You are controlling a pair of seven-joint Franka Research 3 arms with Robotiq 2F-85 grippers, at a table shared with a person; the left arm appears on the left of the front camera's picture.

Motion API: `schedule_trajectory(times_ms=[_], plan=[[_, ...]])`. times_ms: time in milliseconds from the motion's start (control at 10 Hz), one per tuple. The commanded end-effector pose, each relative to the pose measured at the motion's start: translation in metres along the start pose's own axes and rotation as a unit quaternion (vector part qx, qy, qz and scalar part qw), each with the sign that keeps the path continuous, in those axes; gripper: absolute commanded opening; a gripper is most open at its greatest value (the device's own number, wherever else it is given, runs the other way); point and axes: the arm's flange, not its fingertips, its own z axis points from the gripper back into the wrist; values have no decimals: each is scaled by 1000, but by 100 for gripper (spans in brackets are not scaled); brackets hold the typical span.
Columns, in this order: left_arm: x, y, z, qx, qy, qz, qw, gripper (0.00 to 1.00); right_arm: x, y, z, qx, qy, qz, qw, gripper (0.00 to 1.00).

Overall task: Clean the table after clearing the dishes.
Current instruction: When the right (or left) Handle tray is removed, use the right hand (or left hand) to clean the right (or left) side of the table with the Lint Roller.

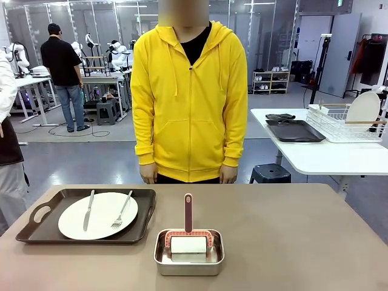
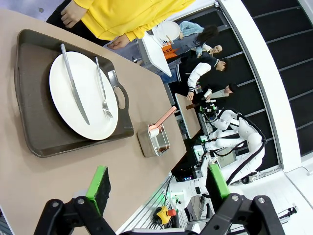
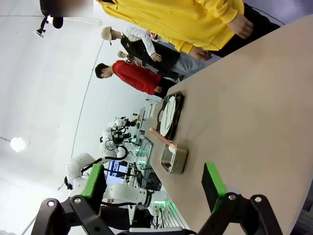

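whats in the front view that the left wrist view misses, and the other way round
Front view adds the dark stool beyond the table. Left wrist view adds the left claw, open near the table's edge with its green pads apart. Both share the handled tray, the white plate with knife and fork, the steel pan holding the pink-handled roller, and the person in the yellow hoodie.

Brown table (image 1: 291, 242) — at its left, dark tray (image 1: 48, 233) bearing white plate (image 1: 100, 218), knife (image 1: 88, 210), fork (image 1: 122, 212)
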Motion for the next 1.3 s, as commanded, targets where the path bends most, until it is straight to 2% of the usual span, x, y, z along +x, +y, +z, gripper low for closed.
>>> schedule_trajectory(times_ms=[0,1200], plan=[[-1,-1,2,1,-2,-3,1000,100,-1,2,-1,-2,9,-1,1000,100],[-1,-1,2,1,-2,-3,1000,100,-1,2,-1,-2,9,-1,1000,100]])
